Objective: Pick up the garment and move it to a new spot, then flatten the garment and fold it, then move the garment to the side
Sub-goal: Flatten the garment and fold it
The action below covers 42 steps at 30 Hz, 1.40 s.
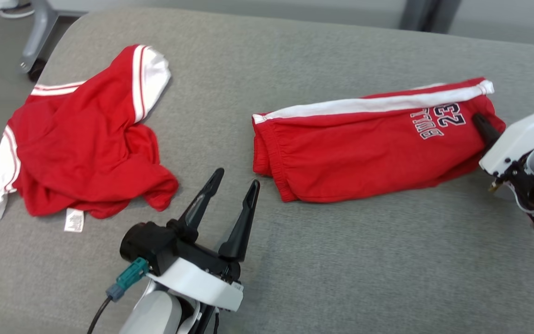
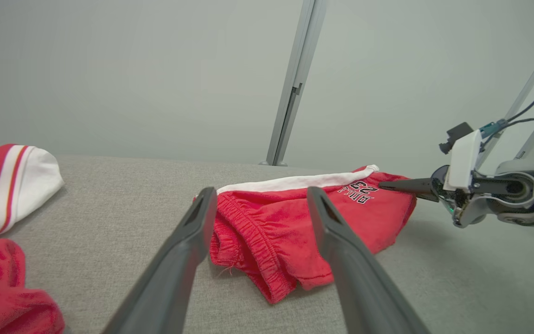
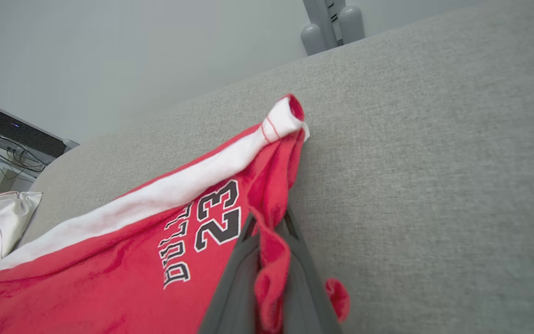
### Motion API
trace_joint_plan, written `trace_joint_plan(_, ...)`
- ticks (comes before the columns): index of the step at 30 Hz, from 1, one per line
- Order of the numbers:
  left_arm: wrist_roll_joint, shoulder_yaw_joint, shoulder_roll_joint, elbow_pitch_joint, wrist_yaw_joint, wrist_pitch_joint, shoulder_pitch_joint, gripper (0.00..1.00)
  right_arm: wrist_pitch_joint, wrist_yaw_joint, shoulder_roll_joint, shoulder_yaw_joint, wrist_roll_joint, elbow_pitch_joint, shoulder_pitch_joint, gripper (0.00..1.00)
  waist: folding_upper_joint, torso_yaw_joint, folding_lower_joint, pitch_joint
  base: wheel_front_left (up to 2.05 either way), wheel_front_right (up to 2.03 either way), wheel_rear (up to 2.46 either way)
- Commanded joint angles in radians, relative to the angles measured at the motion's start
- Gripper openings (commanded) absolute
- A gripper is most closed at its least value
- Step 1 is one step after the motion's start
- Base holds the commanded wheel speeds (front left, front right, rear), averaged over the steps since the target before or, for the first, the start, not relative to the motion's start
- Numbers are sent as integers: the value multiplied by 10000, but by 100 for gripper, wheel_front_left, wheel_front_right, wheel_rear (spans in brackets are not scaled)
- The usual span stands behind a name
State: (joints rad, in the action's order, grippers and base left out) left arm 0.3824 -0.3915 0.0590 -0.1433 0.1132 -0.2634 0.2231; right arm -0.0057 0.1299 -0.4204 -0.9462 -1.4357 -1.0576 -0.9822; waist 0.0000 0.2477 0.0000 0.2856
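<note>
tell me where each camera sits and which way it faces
Head view: from the head, down onto the grey cushion; left fingers lower left, right fingers at right edge.
Left wrist view: along its open fingers toward the folded shorts.
Right wrist view: along its fingers pinching the shorts' hem.
Shared: all three show the shorts.

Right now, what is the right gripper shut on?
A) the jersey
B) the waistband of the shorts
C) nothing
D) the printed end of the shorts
D: in the right wrist view, the right gripper pinches a red fold of the shorts just beside the 23 print.
</note>
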Motion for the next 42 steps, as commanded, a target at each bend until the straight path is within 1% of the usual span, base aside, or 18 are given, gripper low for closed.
trace_joint_plan(1, -55, 38, 46, -74, 57, -16, -189, 100, -189, 15, -130, 42, -86, 85, 272, 0, 0, -402, 0, -355, 0, 0, 0)
trace_joint_plan(6, -115, 22, 34, -169, 92, -17, -341, 100, -569, 15, -277, 174, -338, 506, 894, 0, 0, -845, 0, -673, 0, 0, 0)
trace_joint_plan(10, -124, 5, 36, -221, 124, -17, -535, 100, -1059, 15, -512, 292, -550, 912, 1609, 0, 0, -1221, 0, -991, 0, 0, 0)
trace_joint_plan(15, -175, 55, 40, -261, 157, -16, -707, 100, -1488, 15, -930, 284, -611, 1168, 2379, 0, 0, -1508, 0, -1289, 0, 0, 0)
trace_joint_plan(18, -271, 130, 40, -312, 150, -16, -742, 100, -1698, 15, -1048, 306, -635, 1246, 2563, 0, 0, -1571, 0, -1398, 0, 0, 0)
trace_joint_plan(24, -456, 439, 8, -559, -140, -16, -918, 100, -2117, 15, -1154, 296, -465, 1548, 2610, 0, 0, -1546, 0, -1667, 0, 0, 0)
trace_joint_plan(29, -515, 794, -12, -732, -330, -16, -968, 100, -2363, 15, -992, 127, -95, 1991, 2325, 0, 0, -1394, 0, -1839, 0, 0, 0)
trace_joint_plan(35, -635, 1222, -27, -815, -348, -16, -1064, 100, -2453, 15, -673, -153, 282, 2476, 1991, 0, 0, -1066, 0, -1907, 0, 0, 0)
trace_joint_plan(42, -619, 1358, -57, -902, -245, -18, -1108, 100, -2349, 15, -6, -508, 386, 2494, 1659, 0, 0, -546, 0, -1892, 0, 0, 0)
